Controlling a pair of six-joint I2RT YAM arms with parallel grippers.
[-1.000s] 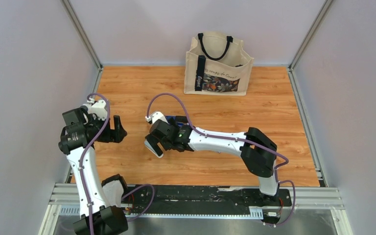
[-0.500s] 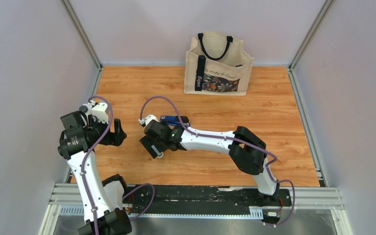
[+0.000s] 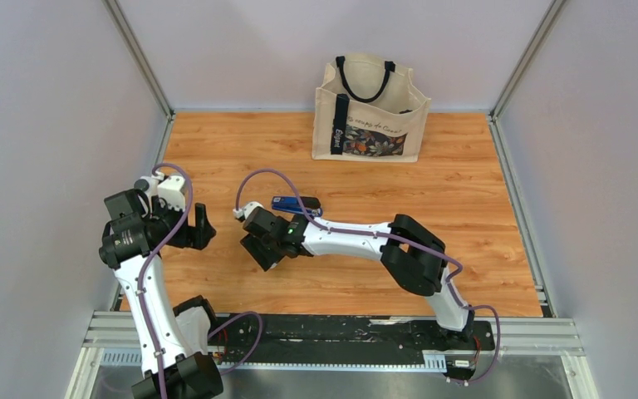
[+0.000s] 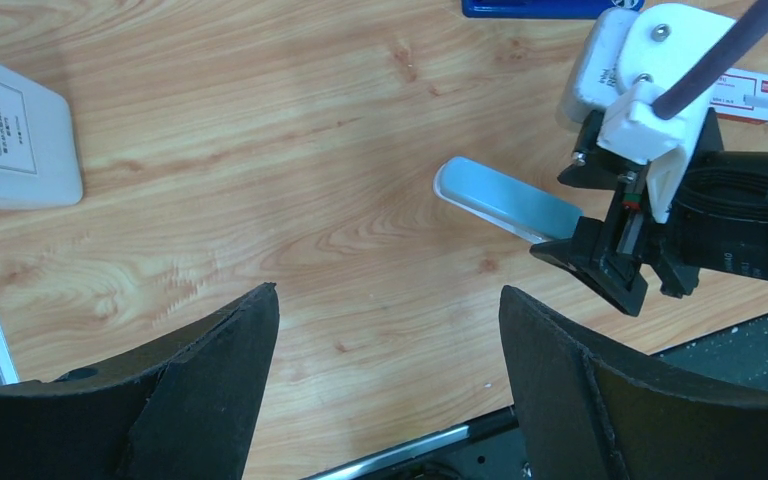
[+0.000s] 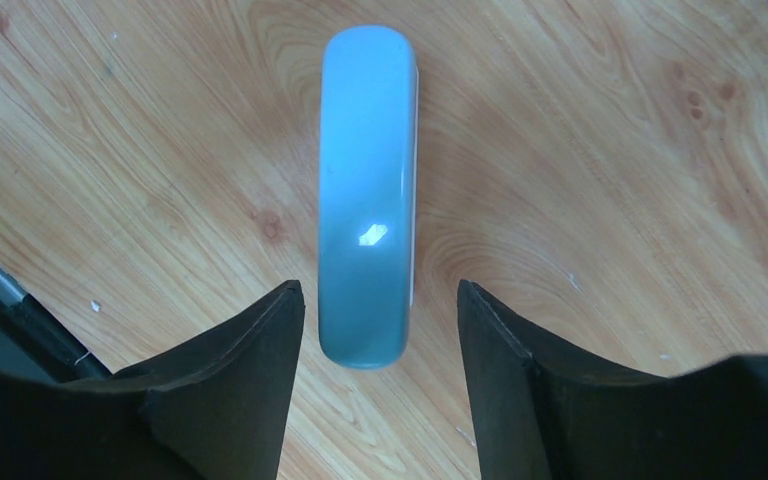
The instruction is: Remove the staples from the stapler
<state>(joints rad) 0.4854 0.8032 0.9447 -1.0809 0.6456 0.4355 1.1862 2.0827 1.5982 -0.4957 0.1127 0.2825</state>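
While astride pale bar [image 5: 365,150], right gripper [image 5: 380,300].

One stapler [image 3: 296,202], one pale blue bar [image 5: 368,190], one tote bag [image 3: 371,112].

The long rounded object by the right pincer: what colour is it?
The object is pale grey-blue, plain and glossy; the right wrist view shows it best.

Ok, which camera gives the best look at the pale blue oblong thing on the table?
The right wrist view: the pale blue oblong lies whole, seen from above, untouched between the open fingers of the right gripper. The left wrist view shows most of it; the gripper hides only one end. The top view hides it under that gripper.
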